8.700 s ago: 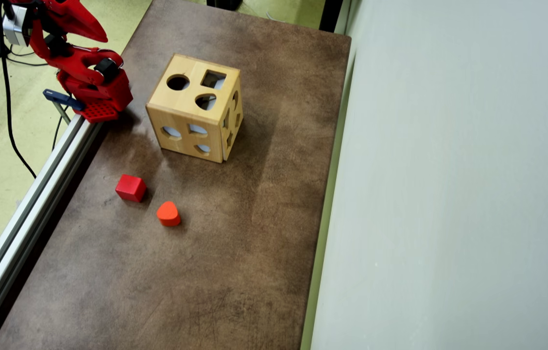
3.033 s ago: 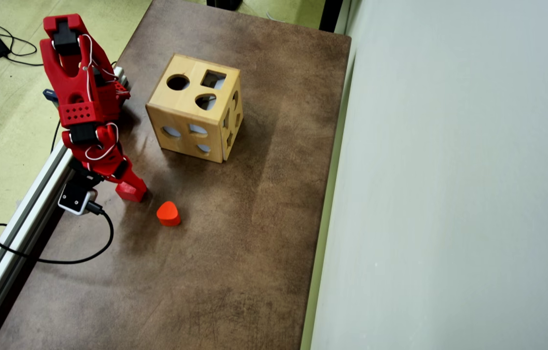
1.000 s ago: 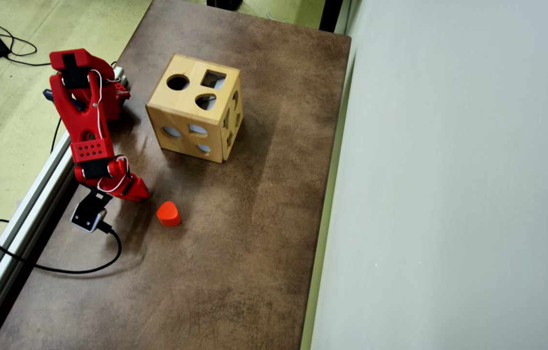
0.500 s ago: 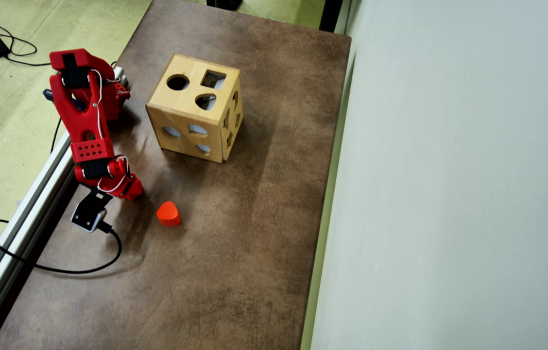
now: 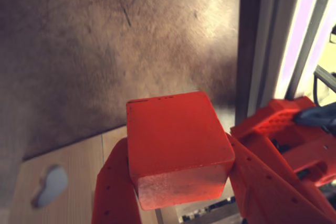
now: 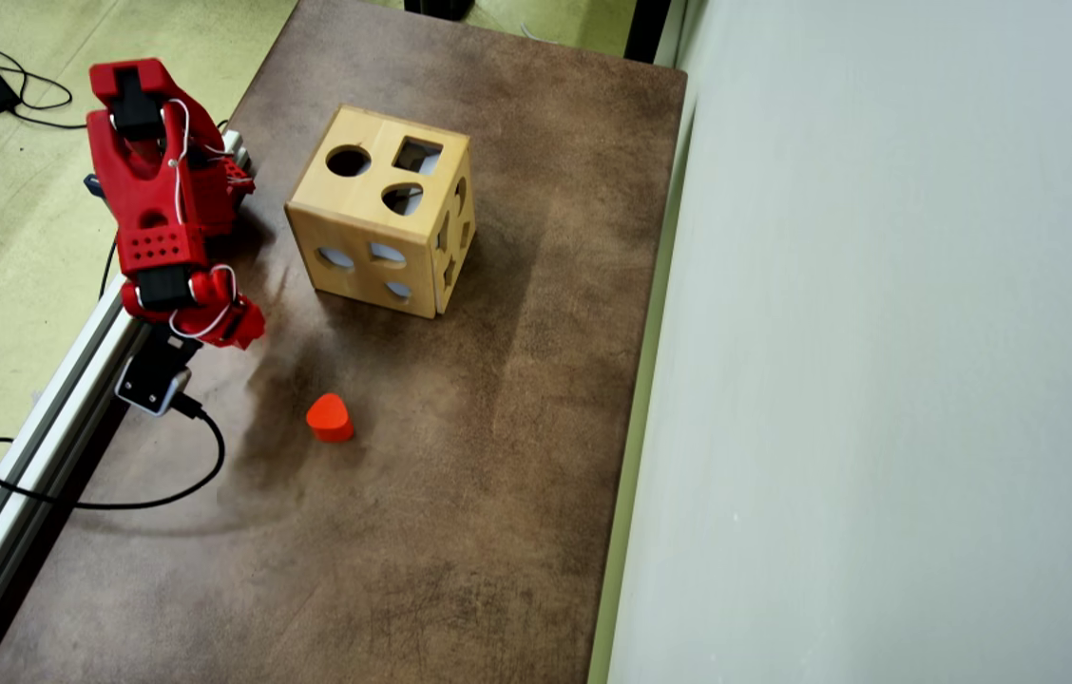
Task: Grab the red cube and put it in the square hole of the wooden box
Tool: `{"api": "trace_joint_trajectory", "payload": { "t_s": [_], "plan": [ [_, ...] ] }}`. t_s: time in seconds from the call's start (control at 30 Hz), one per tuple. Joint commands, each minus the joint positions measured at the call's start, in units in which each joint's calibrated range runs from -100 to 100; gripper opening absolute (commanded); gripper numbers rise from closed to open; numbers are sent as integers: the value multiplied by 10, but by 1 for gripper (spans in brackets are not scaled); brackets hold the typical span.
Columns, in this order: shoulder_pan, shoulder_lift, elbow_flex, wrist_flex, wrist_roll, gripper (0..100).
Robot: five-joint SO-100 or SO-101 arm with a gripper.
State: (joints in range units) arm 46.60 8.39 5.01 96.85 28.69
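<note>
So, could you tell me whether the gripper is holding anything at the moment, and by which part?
Yes: the gripper holds the red cube, one finger pressed on each of two opposite side faces.

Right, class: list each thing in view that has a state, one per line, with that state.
tool: shut on the red cube
red cube: held off the table between the fingers
wooden box: upright on the table, square hole on top, empty
rounded-triangle block: loose on the table
</note>
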Motion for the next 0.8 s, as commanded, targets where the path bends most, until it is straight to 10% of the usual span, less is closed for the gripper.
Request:
{"api": "trace_joint_trajectory", "payload": {
  "t_s": [0.0, 0.77],
  "plan": [
    [-2, -113, -20, 11, 2, 2],
    [-46, -402, -18, 12, -14, 2]
  ]
}}
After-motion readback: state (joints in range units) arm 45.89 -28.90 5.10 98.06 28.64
